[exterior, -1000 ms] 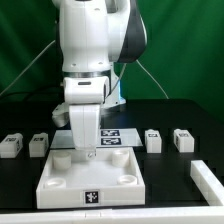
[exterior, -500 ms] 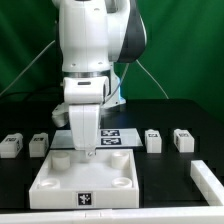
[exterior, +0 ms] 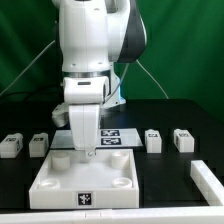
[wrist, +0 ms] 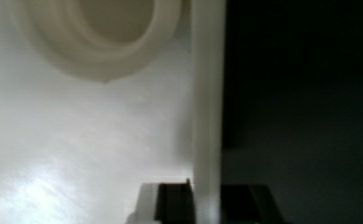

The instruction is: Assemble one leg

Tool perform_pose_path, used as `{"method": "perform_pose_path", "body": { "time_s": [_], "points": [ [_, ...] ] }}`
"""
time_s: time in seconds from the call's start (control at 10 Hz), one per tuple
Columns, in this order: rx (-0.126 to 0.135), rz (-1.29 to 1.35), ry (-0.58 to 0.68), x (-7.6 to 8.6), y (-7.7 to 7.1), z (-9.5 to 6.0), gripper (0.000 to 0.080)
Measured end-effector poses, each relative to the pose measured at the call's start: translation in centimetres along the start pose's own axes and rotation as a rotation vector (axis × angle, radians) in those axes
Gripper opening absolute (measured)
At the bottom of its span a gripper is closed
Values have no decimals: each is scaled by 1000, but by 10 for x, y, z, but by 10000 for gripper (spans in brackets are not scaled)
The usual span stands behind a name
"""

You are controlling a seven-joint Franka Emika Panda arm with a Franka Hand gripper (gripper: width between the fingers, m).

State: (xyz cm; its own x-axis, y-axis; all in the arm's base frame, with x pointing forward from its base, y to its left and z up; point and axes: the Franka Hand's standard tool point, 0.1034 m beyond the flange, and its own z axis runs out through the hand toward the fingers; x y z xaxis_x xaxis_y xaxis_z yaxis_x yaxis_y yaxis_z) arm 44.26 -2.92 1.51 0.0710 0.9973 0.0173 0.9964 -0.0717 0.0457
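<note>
Exterior view: end effector (exterior: 88, 153) clamps square piece (exterior: 95, 170) far rim; legs (exterior: 153, 140) (four) alongside.

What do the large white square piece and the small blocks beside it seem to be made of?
The large square piece looks like white plastic, matte to satin: even colour, smoothly rounded sockets, a soft sheen in the wrist view. The legs seem the same white plastic; their black-and-white tags may be printed stickers, too small to tell.
</note>
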Motion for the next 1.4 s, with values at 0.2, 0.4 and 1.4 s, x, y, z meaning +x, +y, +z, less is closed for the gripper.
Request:
{"method": "perform_pose_path", "body": {
  "time_s": [0.2, 0.4, 1.4],
  "points": [
    [-19, -32, 16, 19, 17, 1, 57],
    [-31, -47, 39, 53, 33, 1, 57],
    [-12, -49, 52, 99, 46, 3, 57]
  ]
}}
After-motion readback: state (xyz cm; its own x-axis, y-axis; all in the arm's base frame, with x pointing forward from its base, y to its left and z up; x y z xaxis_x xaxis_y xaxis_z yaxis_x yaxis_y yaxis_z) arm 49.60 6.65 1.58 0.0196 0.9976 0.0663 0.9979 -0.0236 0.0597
